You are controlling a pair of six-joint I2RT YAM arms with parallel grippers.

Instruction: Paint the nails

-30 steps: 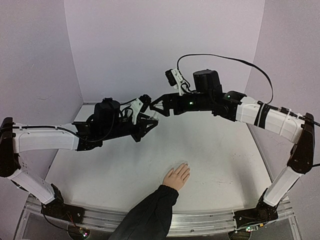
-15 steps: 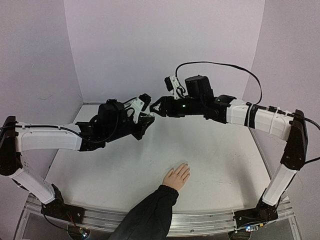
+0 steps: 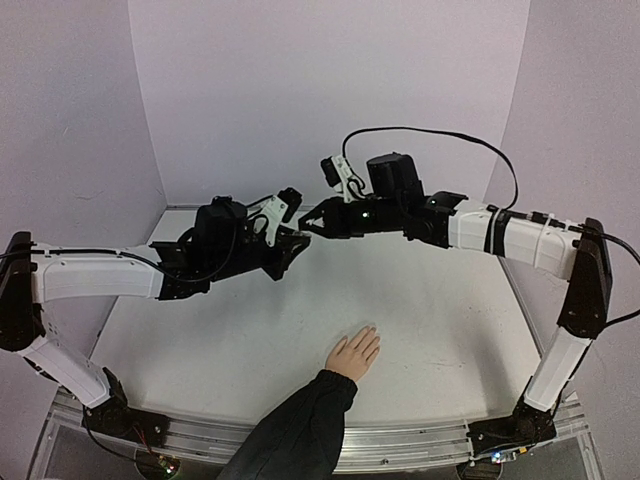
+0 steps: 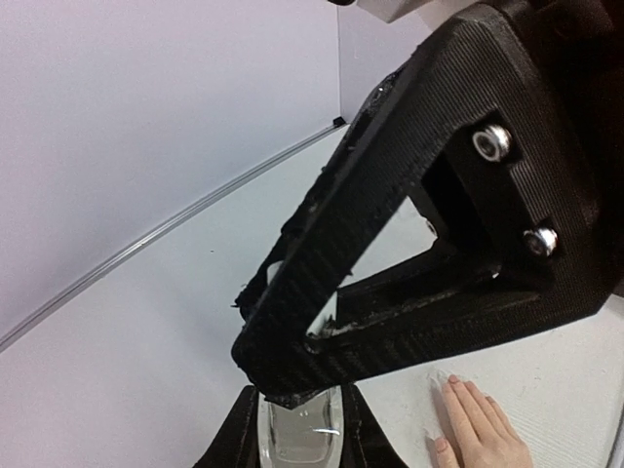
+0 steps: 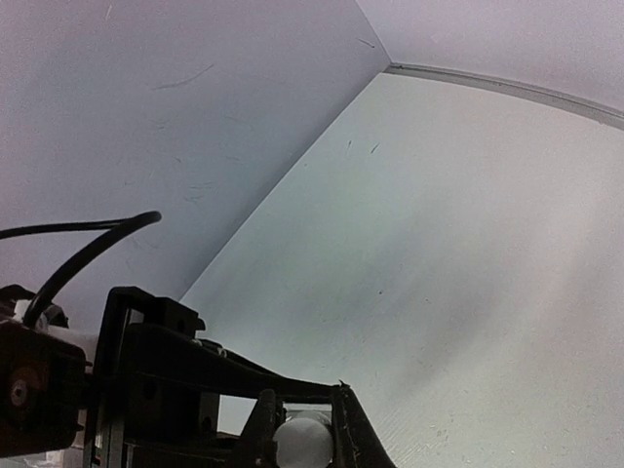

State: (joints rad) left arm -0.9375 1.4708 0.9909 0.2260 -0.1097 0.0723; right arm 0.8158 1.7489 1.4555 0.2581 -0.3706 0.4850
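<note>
Nails (image 3: 371, 334), tiny and pale, tip a light-skinned hand (image 3: 353, 355) lying flat on the table (image 3: 450, 320) near its front edge. Beyond it both arms reach inward, tips meeting: left gripper (image 3: 290, 243) clamps a clear bottle (image 4: 297, 436), right gripper (image 3: 308, 222) pinches its white cap (image 5: 302, 442).

My left gripper (image 3: 292, 240) and my right gripper (image 3: 307, 222) meet tip to tip above the far middle of the table (image 3: 450, 300), the left one coming in from the left and the right one from the right, just in front of the back wall (image 3: 330, 100). The bottle (image 4: 300, 434) sits clamped between my left fingers, and its cap (image 5: 302, 442) sits pinched between my right ones. Well nearer to me, a person's hand (image 3: 354, 354) lies flat on the table, right of centre. Its sleeve (image 3: 295, 430) runs back over the near edge, and the nails (image 3: 371, 334) point away towards the grippers.
</note>
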